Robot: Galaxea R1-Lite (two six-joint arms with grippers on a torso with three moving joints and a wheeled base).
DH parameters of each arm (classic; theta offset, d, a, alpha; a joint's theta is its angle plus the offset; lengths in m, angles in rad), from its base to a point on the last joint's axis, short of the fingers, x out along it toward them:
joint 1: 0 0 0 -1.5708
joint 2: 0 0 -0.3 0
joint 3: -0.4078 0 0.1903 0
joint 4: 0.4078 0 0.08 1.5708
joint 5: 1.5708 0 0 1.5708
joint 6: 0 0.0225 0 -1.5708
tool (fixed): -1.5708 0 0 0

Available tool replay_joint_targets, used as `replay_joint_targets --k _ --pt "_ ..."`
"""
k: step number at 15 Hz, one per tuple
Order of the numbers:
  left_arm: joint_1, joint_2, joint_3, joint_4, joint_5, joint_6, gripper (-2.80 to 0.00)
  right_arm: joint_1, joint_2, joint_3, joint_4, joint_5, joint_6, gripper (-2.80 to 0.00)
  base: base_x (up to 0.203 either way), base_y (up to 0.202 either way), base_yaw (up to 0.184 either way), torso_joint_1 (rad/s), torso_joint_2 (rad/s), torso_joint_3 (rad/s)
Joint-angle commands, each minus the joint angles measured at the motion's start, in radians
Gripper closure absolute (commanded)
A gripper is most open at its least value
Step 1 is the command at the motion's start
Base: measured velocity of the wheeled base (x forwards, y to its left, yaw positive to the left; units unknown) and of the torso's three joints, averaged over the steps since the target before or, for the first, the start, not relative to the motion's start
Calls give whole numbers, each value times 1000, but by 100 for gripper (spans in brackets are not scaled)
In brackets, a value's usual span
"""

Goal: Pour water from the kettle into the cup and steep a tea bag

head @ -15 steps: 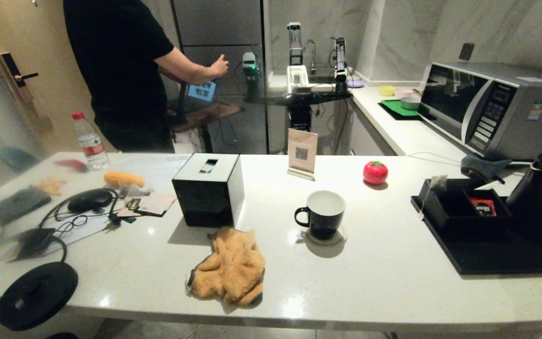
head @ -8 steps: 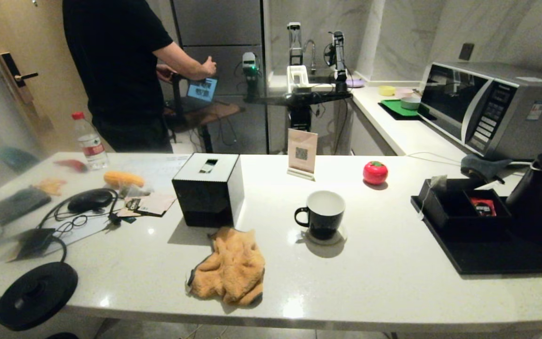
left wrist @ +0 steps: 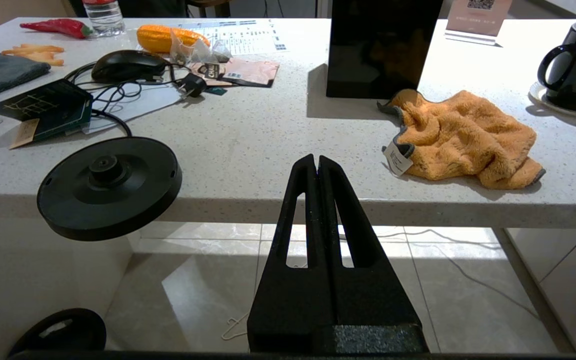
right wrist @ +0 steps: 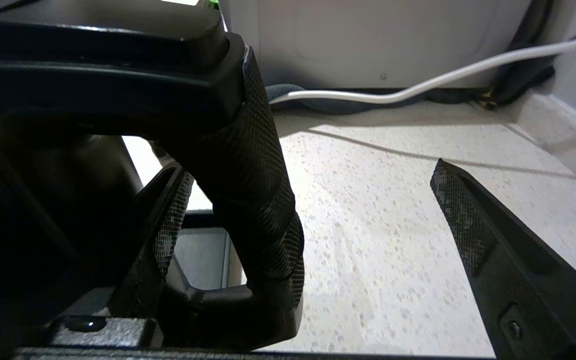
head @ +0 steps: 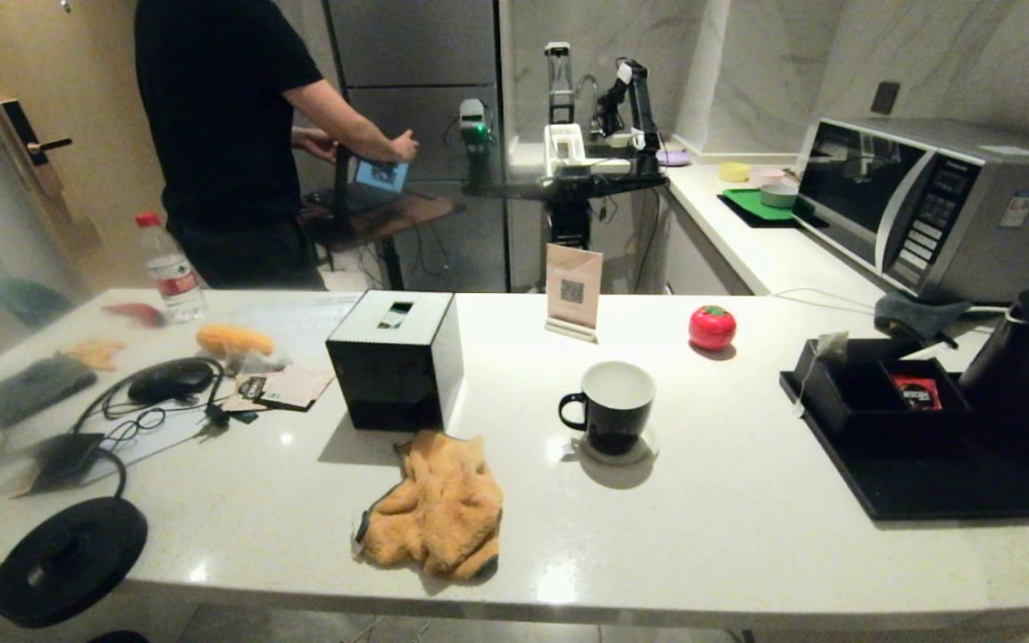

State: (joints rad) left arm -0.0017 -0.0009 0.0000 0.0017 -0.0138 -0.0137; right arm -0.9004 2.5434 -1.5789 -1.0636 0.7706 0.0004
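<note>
The black cup [head: 608,406], white inside, stands on a coaster mid-counter with its handle to the left; no water shows in it. The black kettle [head: 1028,371] stands on the black tray [head: 925,491] at the far right. The tea bag [head: 830,348] hangs over the edge of a black box beside it. In the right wrist view my right gripper [right wrist: 308,172] is open with the kettle's handle [right wrist: 248,190] between its fingers, close to one pad. My left gripper [left wrist: 316,161] is shut and empty, above the counter's height, just out past its front edge. Neither gripper shows in the head view.
A black tissue box [head: 394,357], an orange cloth [head: 434,505] and a card stand [head: 573,290] lie left of the cup. The kettle's base disc [head: 68,558] overhangs the front left edge. A microwave [head: 943,205] stands behind the kettle, and a red sachet [head: 916,391] lies in the box.
Nothing on the counter has moved. Only the person and the equipment behind the counter have shifted.
</note>
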Motion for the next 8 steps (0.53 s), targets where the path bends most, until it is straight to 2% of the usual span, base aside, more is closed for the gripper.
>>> replay_joint_targets --k 1,4,8 --pt "0 1 0 0 0 0 0 11 19 -25 -3 -7 0 -280 0 0 0 0 0 0" --pt "0 1 0 0 0 0 0 27 34 -50 -2 -77 3 -280 0 0 0 0 0 0" --pt "0 1 0 0 0 0 0 28 46 -55 -6 -86 3 -280 0 0 0 0 0 0"
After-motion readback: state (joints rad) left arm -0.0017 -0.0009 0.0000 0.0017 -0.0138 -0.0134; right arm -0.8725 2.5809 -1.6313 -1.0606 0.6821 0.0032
